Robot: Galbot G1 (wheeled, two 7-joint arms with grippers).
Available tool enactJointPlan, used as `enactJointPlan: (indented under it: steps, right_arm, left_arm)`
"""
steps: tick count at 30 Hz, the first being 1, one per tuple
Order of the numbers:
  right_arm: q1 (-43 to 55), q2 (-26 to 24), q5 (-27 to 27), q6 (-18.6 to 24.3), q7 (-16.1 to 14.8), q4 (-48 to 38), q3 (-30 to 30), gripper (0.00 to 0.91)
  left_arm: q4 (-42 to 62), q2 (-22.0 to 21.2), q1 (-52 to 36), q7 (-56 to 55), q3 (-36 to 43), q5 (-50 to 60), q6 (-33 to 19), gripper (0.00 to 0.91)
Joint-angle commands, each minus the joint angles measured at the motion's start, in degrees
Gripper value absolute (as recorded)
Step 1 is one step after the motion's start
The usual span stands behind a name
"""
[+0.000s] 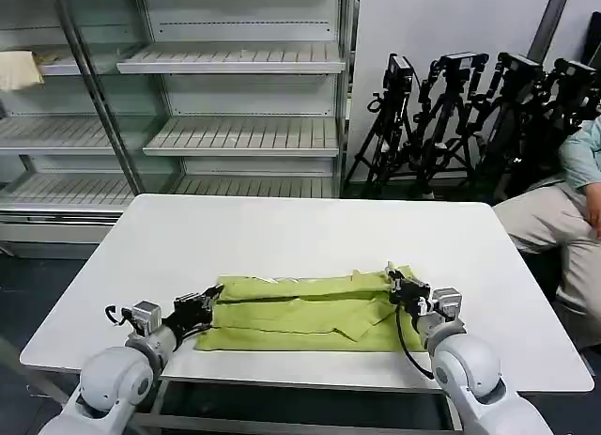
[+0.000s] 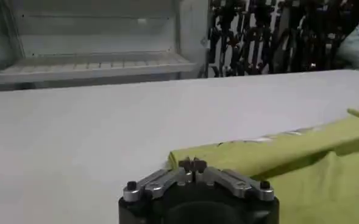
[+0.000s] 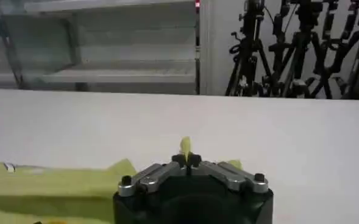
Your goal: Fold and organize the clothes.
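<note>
Left arm: reaches in low from the lower left of the head view, forearm nearly level with the tabletop, its left gripper at the left end of the shirt.
Left jaws: closed together on the shirt's left edge; in the left wrist view the left gripper's tips meet right at the folded green edge.
Right arm: comes in from the lower right of the head view, elbow bent, its right gripper at the upper right corner of the shirt.
Right jaws: pinched shut on a small tip of green fabric, which pokes up just above the closed tips in the right wrist view.
Count: two arms, two grippers, one shirt, one tabletop.
Shirt look: lime-green soft fabric, some white print showing at its far edge, folded into a long band with layered, creased edges and an overlapping flap near its right end.
Shirt place: lower centre of the head view, lying flat near the tabletop's front edge, stretched between both grippers.
</note>
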Motion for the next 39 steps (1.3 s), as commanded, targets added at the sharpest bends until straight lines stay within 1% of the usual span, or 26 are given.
enactJointPlan:
  steps: [1,6,9,12,16,19,21,29,39]
  right_arm:
    - [-0.7,-0.2,-0.4,0.1,0.0,0.2,0.0,0.907]
    - [-1.1,-0.1,-0.8,0.6,-0.1,1.0,1.0,0.907]
    - [-2.6,-0.6,-0.9,0.7,-0.4,3.2,2.7,0.907]
    - [-4.8,-1.1,-2.1,1.1,-1.2,5.9,5.0,0.907]
    - [-8.1,-1.3,-3.6,1.6,-2.3,10.0,7.7,0.907]
    - [-10.7,-1.0,-6.1,2.5,-3.1,11.5,9.0,0.907]
    - [-11.5,-0.9,-6.7,3.0,-3.3,11.9,9.5,0.907]
    - [-12.2,0.2,-8.2,3.1,-3.4,11.9,9.2,0.907]
    - [-11.6,1.3,-10.1,3.1,-3.6,11.4,7.5,0.907]
  left_arm:
    - [-3.1,-0.2,3.7,-0.3,-0.5,4.3,1.2,0.907]
    - [-2.2,-1.0,2.8,-2.0,-0.7,4.7,-0.6,0.907]
    - [-3.8,-0.9,2.8,-3.4,-1.6,4.0,-1.2,0.907]
    - [-6.5,-1.1,3.8,-5.9,-1.8,2.4,-1.1,0.907]
    - [-10.5,-2.5,5.4,-14.4,0.0,-5.6,0.9,0.907]
    - [-11.1,-3.8,6.1,-22.2,1.7,-10.0,1.8,0.907]
    - [-10.7,-4.3,6.5,-23.9,2.2,-10.9,1.8,0.907]
    - [-6.9,-6.4,4.4,-27.5,3.9,-13.9,-0.6,0.907]
    - [-5.6,-6.7,4.4,-29.9,4.4,-15.7,-0.1,0.907]
